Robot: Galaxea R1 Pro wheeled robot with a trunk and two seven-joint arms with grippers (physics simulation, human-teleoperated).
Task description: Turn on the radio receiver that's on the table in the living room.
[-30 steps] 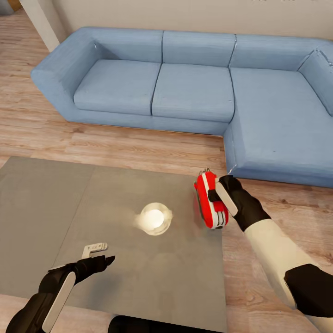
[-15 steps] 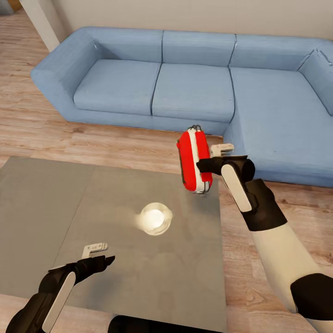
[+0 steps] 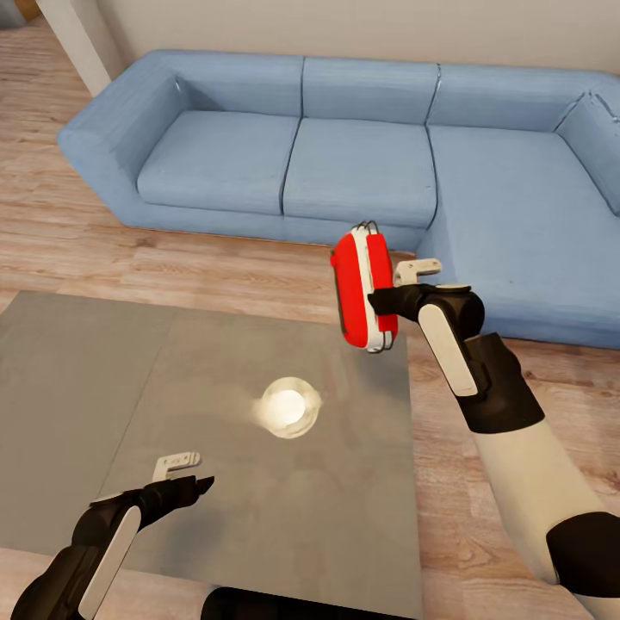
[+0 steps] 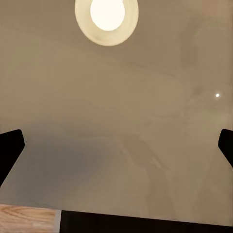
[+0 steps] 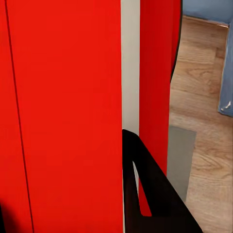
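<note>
The blue sofa [image 3: 344,146] fills the far side. The grey glossy counter [image 3: 86,387] spreads below, a lamp's reflection near its middle. The radio receiver [image 3: 362,288] is lifted off it, above its far right corner, pinched upright by the right end effector [image 3: 398,288]: red, rounded, white-striped along its narrow edge. Grasping looks done; switching on remains. The left end effector [image 3: 185,474] hovers spread over the near counter.

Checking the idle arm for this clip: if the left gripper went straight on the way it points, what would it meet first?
Probably the glossy grey-brown table top: the open left gripper hovers over it, angled down at its surface near the round lamp reflection. Depth is unclear.
</note>
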